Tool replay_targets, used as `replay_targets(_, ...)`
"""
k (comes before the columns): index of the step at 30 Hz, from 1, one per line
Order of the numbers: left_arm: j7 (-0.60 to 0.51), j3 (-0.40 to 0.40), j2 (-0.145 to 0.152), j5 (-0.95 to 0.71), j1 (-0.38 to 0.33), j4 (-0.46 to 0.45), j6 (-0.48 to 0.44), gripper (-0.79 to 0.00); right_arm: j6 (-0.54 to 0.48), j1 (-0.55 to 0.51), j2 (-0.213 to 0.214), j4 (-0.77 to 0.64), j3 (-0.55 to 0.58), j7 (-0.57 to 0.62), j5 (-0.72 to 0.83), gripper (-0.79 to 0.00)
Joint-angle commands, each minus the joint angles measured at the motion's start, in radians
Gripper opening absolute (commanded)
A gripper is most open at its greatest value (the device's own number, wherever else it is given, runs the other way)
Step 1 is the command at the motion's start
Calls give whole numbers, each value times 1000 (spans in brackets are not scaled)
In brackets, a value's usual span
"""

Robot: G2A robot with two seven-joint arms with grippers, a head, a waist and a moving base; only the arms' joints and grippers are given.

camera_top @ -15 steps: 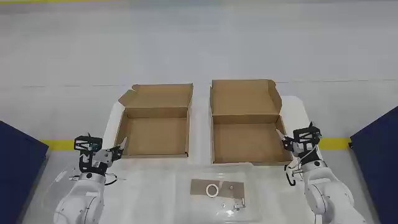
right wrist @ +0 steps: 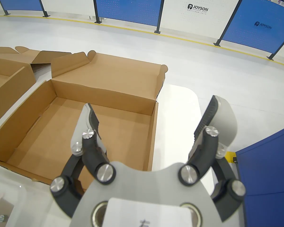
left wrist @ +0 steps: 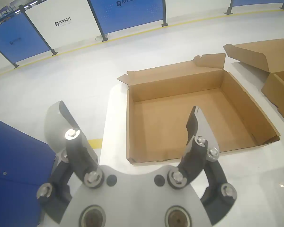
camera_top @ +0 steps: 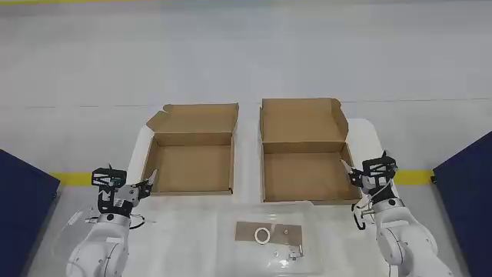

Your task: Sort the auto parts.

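Two open cardboard boxes stand side by side on the white table, the left box [camera_top: 191, 168] and the right box [camera_top: 304, 175], both with nothing inside. In front of them lies a brown card [camera_top: 280, 233] with a white ring [camera_top: 262, 235] on it, and small metal parts [camera_top: 288, 256] sit just nearer. My left gripper [camera_top: 132, 178] hangs open near the left box's front left corner [left wrist: 132, 159]. My right gripper [camera_top: 364, 166] hangs open near the right box's front right corner [right wrist: 149, 164]. Neither holds anything.
A clear plastic tray [camera_top: 200, 235] surrounds the card and parts; a small bolt [right wrist: 0, 218] lies in it. Blue panels stand close beside the table at the left [camera_top: 23, 196] and right [camera_top: 469, 185]. Both box lids fold back away from me.
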Motion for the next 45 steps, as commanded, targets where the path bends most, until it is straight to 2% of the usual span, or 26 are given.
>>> replay_targets(1, 0, 0, 0, 0, 0, 0, 0, 0, 0, 0, 0, 0, 0, 0, 0, 0)
replay_targets(17, 0, 0, 0, 0, 0, 0, 0, 0, -3, 2, 0, -4, -1, -1, 1, 0)
replay_targets(24, 0, 0, 0, 0, 0, 0, 0, 0, -193, 10, 10, -69, 36, 17, 27, 0)
replay_targets(25, 0, 0, 0, 0, 0, 0, 0, 0, -230, 9, 12, -77, 41, 32, 40, 0)
replay_targets(27, 0, 0, 0, 0, 0, 0, 0, 0, -381, 10, 20, -91, 46, 123, 92, 0)
replay_targets(28, 0, 0, 0, 0, 0, 0, 0, 0, -404, 12, 21, -94, 51, 138, 105, 0)
replay_targets(38, 0, 0, 0, 0, 0, 0, 0, 0, -410, 13, 22, -96, 48, 138, 105, 0)
replay_targets(41, 0, 0, 0, 0, 0, 0, 0, 0, -474, 13, 26, -123, 48, 165, 121, 0)
replay_targets(45, 0, 0, 0, 0, 0, 0, 0, 0, -595, 26, 36, -166, 57, 311, 201, 0)
